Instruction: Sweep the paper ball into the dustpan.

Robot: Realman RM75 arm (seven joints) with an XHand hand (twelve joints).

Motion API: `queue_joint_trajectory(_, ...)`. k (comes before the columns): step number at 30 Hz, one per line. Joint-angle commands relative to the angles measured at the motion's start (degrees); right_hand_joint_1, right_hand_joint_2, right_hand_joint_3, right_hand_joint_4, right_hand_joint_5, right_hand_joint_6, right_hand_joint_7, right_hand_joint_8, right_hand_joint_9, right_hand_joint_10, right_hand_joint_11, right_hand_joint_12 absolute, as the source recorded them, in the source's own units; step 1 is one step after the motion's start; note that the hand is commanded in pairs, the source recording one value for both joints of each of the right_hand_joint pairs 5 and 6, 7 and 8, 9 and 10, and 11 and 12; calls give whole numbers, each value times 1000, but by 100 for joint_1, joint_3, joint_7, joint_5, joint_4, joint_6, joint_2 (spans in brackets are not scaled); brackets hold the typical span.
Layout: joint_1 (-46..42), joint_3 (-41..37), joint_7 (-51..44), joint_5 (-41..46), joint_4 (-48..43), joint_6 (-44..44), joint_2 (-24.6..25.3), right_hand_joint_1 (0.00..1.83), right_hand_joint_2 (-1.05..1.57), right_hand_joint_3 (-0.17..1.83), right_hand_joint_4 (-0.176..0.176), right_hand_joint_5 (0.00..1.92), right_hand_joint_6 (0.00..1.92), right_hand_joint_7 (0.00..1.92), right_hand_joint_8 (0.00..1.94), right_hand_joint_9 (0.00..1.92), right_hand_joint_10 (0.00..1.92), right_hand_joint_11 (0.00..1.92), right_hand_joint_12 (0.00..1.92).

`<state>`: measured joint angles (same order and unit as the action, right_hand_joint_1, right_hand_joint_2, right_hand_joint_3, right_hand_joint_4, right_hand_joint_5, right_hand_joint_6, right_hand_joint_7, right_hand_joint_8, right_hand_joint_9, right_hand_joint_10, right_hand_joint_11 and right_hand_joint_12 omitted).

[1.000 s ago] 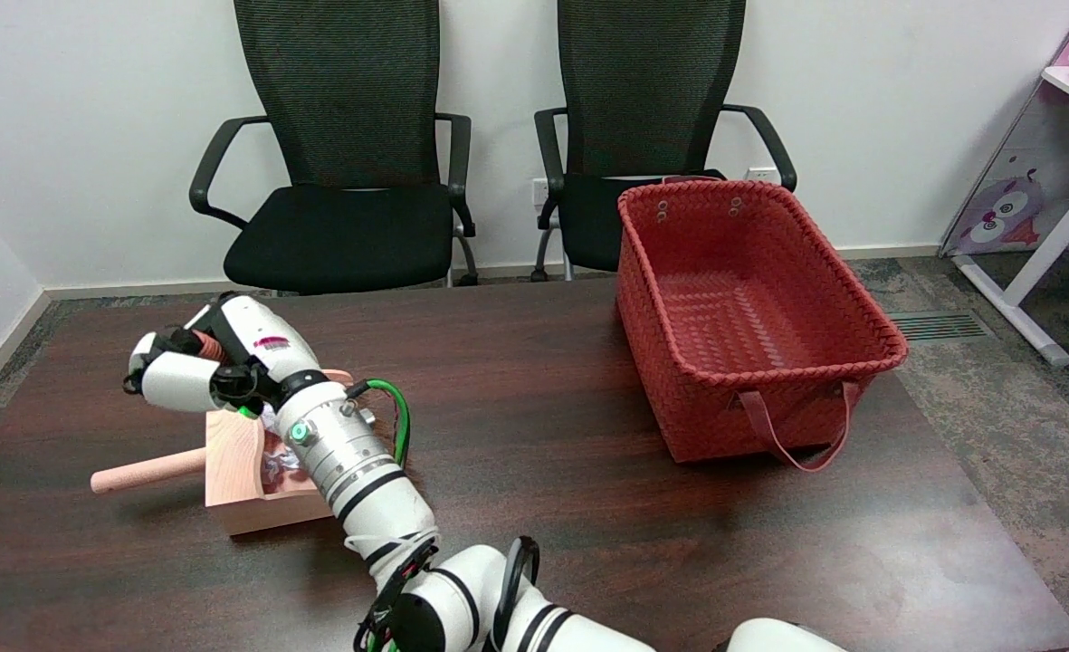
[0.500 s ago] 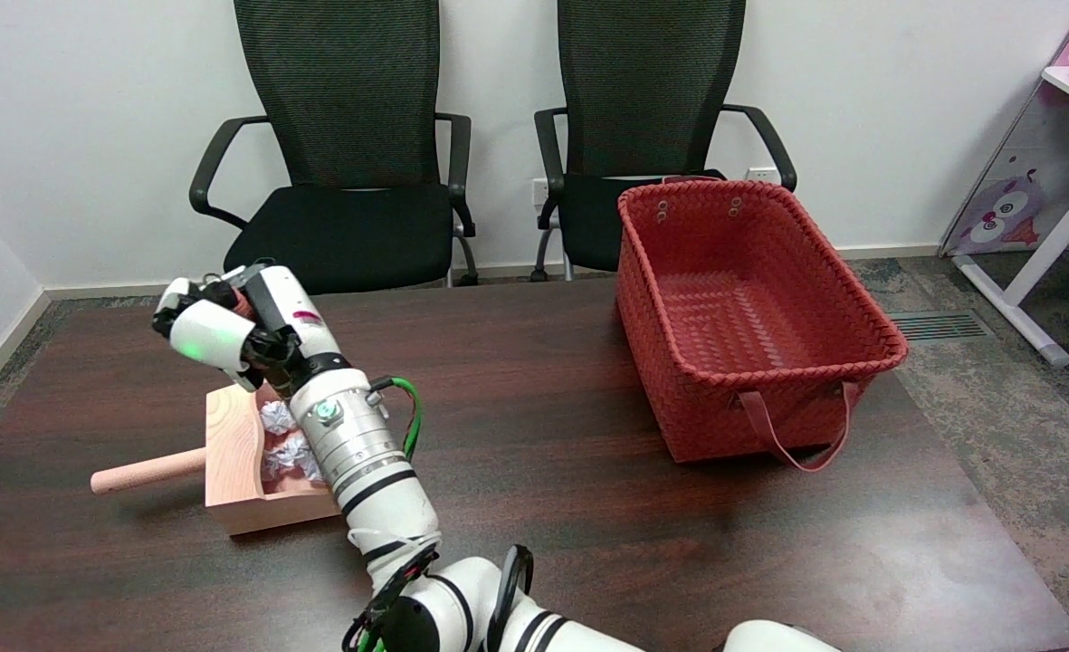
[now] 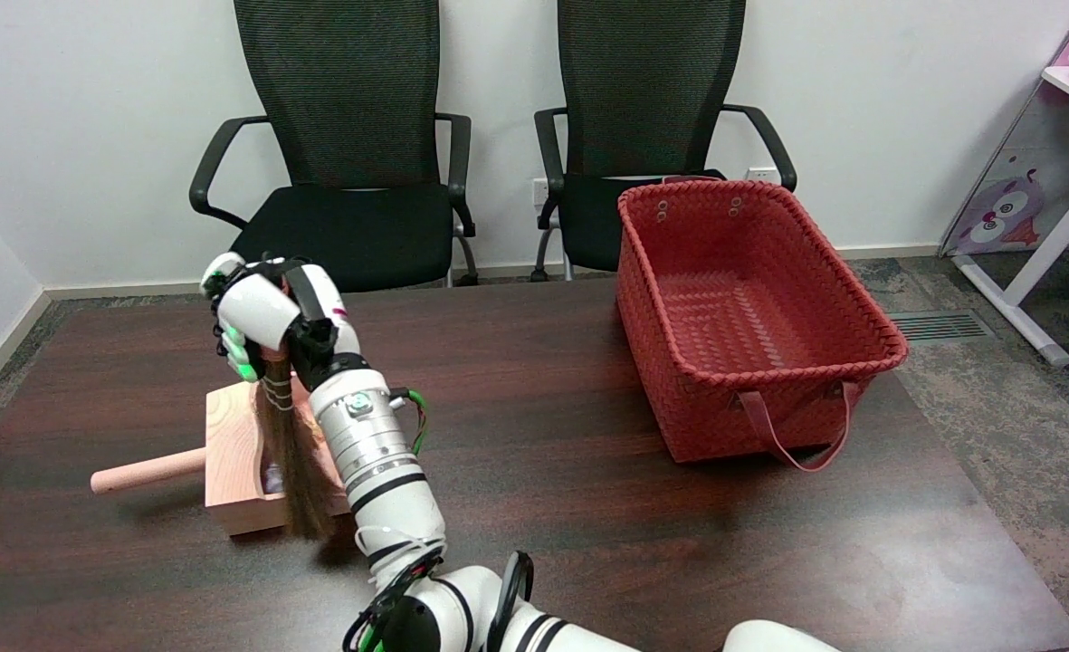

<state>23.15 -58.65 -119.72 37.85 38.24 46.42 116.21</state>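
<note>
A pale wooden dustpan (image 3: pixel 231 453) with a pink handle (image 3: pixel 145 472) lies at the table's left. My right hand (image 3: pixel 267 317) hovers above it and grips a small brush. The brush's brown bristles (image 3: pixel 294 471) hang down over the pan's open side, their tips near its front corner. Only a sliver of white paper (image 3: pixel 272 474) shows inside the pan behind the bristles; the rest of the paper is hidden by the brush and my forearm (image 3: pixel 371 453).
A large red woven basket (image 3: pixel 751 317) stands at the table's right, its strap hanging over the near side. Two black office chairs (image 3: pixel 344 154) sit behind the far edge. The dark wooden table (image 3: pixel 534 426) stretches between the dustpan and the basket.
My right hand has risen and moved right, turning so the brush now hangs bristles-down across the pan. The crumpled paper seen in the pan half a second ago is now mostly covered.
</note>
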Motion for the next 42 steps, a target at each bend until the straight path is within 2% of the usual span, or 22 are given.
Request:
queue_joint_trajectory(1,-132,55,1726,337,774,122,-233,739,877,1643,8,1920,1920,1920,1920,1920,1920,1920,1920)
queue_joint_trajectory(12,-206,72,1650,293,1593,31,-592,745,986,1542,9,1920,1920,1920,1920,1920,1920,1920,1920)
queue_joint_trajectory(20,-345,-47,589,376,2834,-875,-1180,737,1169,1452,10,1920,1920,1920,1920,1920,1920,1920,1920)
queue_joint_trajectory(28,-408,-85,-30,1271,3653,-1443,-2001,724,1236,1606,16,1920,1920,1920,1920,1920,1920,1920,1920)
queue_joint_trajectory(31,-408,-85,-43,1481,3834,-1586,-2269,721,1265,1608,17,1920,1920,1920,1920,1920,1920,1920,1920)
queue_joint_trajectory(38,-399,-7,-134,2391,4231,-1674,-3238,703,1431,1599,26,1920,1920,1920,1920,1920,1920,1920,1920)
queue_joint_trajectory(42,-424,-49,-905,3081,4451,-1576,-3699,700,1477,1615,30,1920,1920,1920,1920,1920,1920,1920,1920)
